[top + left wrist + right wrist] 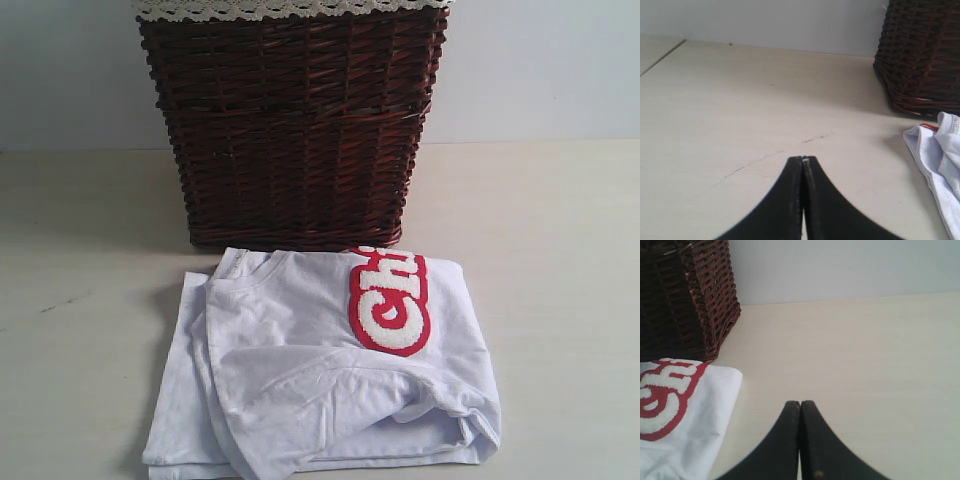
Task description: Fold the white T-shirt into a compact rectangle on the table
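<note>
Exterior view: the shirt [320, 370] lies on the table [80, 300] just before the basket [295, 130], already a rough rectangle with its near right corner bunched; folding looks nearly done, and a next move would only smooth that corner. Left wrist view: the left gripper [803, 159], jaws together and empty, hangs over bare table, apart from the shirt's edge. Right wrist view: the right gripper [800, 402], likewise closed on nothing, is beside the shirt's right edge, open table beyond.
</note>
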